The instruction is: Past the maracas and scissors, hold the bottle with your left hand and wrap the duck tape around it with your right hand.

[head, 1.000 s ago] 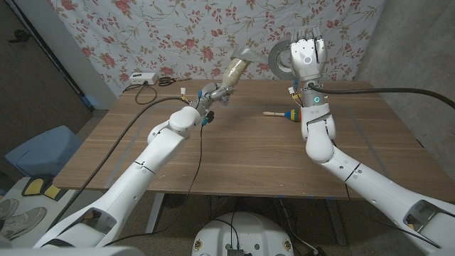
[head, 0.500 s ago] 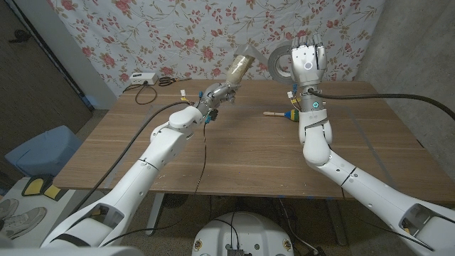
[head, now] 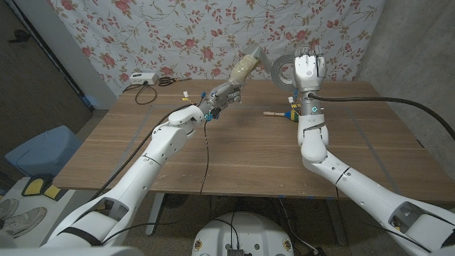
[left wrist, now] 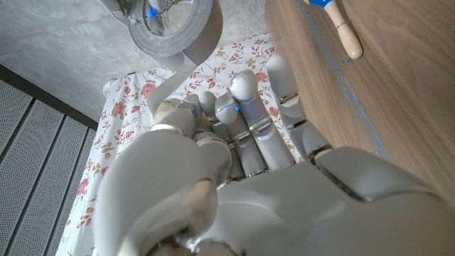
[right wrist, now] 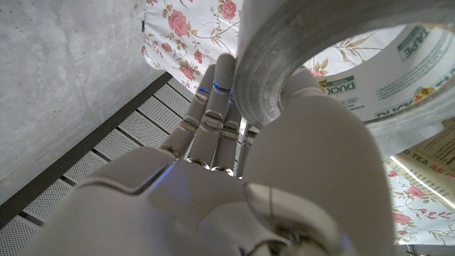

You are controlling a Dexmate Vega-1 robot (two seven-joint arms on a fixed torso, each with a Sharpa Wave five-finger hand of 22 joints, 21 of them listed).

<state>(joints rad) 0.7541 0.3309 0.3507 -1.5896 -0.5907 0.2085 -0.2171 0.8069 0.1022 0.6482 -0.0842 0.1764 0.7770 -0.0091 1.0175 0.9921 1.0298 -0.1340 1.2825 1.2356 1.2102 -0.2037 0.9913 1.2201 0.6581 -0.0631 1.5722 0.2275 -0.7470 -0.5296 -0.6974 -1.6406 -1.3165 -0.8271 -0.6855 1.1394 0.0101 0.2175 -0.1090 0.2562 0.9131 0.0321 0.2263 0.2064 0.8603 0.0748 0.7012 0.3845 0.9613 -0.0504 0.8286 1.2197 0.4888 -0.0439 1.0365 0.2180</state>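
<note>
Since a second ago, the bottle [head: 246, 65] has swung nearer the duct tape roll [head: 281, 69], and the right hand [head: 308, 69] has shifted slightly downward in the head view. From the head camera, the left hand [head: 222, 94] grips the bottle low on its body and holds it tilted up over the far part of the wooden table [head: 242, 149], its taped end close to the roll, which the right hand holds aloft, well above the tabletop. A maraca [head: 283, 113] lies on the table just beside the right forearm, and scissors [head: 166, 81] lie at the far left edge near a white box [head: 142, 77]. Seen from the left wrist, the left hand [left wrist: 234, 163] has its fingers wrapped around the bottle [left wrist: 174, 114], and a grey strip runs from the tape roll [left wrist: 174, 28] down to it; the maraca's handle [left wrist: 346, 37] lies on the wood. Seen from the right wrist, the right hand [right wrist: 227, 171] clamps the roll [right wrist: 320, 64], thumb inside its core.
</note>
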